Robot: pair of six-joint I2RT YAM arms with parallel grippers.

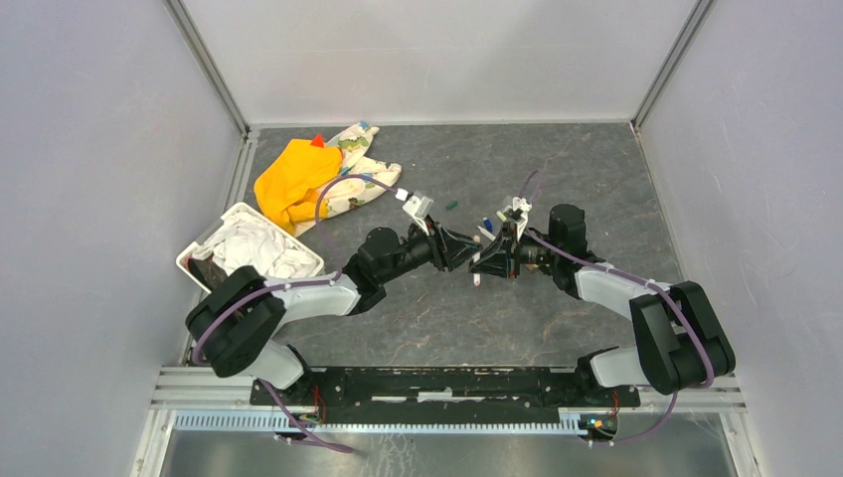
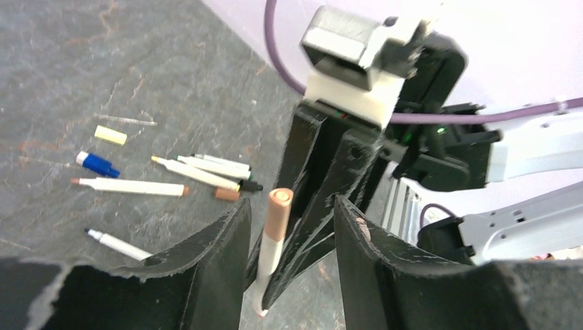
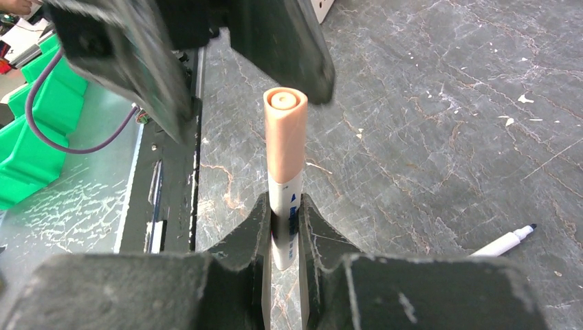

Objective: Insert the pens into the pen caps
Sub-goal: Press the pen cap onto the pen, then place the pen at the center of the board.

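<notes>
Mid-bench (image 1: 447, 328), the right gripper (image 3: 282, 220) is clamped narrow on a white pen (image 3: 283, 206), holding it upright with a peach cap (image 3: 285, 130) over its top end. The left gripper (image 2: 290, 206) faces it, spread wide, and the capped end stands between its fingers with a gap on either side. Just beyond them lie loose pens (image 2: 130, 186), a blue cap (image 2: 97, 164) and a cream cap (image 2: 110, 135). At the far left sit an orange cloth (image 1: 288, 179) and a patterned cloth (image 1: 363, 169).
</notes>
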